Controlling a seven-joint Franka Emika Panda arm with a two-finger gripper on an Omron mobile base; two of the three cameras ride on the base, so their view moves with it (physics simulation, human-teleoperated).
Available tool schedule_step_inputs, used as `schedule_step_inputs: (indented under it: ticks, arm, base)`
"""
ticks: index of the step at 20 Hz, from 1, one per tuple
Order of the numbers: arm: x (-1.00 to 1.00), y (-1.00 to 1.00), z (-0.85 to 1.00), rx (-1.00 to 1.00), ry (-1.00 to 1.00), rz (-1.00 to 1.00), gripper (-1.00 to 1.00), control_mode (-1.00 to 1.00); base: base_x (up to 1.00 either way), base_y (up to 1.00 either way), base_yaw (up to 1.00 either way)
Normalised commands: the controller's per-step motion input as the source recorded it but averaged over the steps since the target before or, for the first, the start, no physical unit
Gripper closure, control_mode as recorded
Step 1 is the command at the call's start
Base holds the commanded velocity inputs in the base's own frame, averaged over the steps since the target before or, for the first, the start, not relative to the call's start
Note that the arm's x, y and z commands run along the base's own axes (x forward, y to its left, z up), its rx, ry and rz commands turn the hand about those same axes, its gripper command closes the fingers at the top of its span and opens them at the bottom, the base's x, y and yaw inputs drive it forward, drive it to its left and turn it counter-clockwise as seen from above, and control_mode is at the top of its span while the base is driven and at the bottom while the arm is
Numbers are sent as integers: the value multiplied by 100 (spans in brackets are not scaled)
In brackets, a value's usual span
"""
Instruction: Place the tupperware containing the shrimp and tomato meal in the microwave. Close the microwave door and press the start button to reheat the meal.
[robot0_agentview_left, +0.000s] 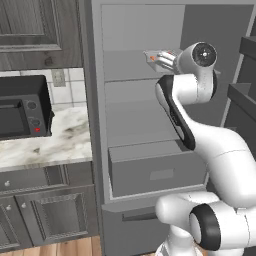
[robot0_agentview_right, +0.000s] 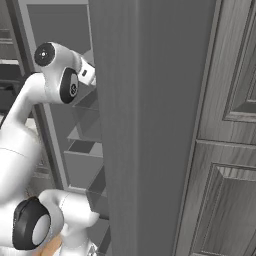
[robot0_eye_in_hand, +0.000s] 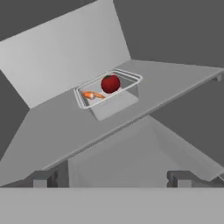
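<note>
The clear tupperware (robot0_eye_in_hand: 109, 92) stands on a grey shelf (robot0_eye_in_hand: 57, 127) inside the open fridge. It holds a red tomato (robot0_eye_in_hand: 110, 83) and orange shrimp pieces (robot0_eye_in_hand: 92, 95). My gripper (robot0_eye_in_hand: 113, 178) is open, its fingertips (robot0_eye_in_hand: 43, 177) wide apart and empty. It is level with the shelf's front edge and short of the container. In the left base view the tupperware (robot0_agentview_left: 155, 56) shows on an upper shelf just left of my wrist. The microwave and its door are partly in view.
Lower fridge shelves and a grey drawer (robot0_agentview_left: 155, 172) lie below my arm. The open fridge door (robot0_agentview_right: 145, 125) stands close on the right. The black microwave sits on the marble counter (robot0_agentview_left: 60, 142) to the left.
</note>
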Motion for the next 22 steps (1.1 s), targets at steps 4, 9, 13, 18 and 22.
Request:
schedule_step_inputs:
  ticks: [4, 9, 13, 18, 22]
  arm:
    - [39, -33, 0, 12, -1, 0, -100, -100]
    - [32, -41, 0, 12, 2, 0, -100, -100]
    - [18, -22, 0, 2, 3, 0, -100, -100]
    - [26, -5, 0, 0, 5, 0, -100, -100]
    - [38, -14, 0, 2, 12, 0, -100, -100]
  base:
    - [0, 0, 0]
    - [0, 0, 0]
    - [0, 0, 0]
    - [0, 0, 0]
    - [0, 0, 0]
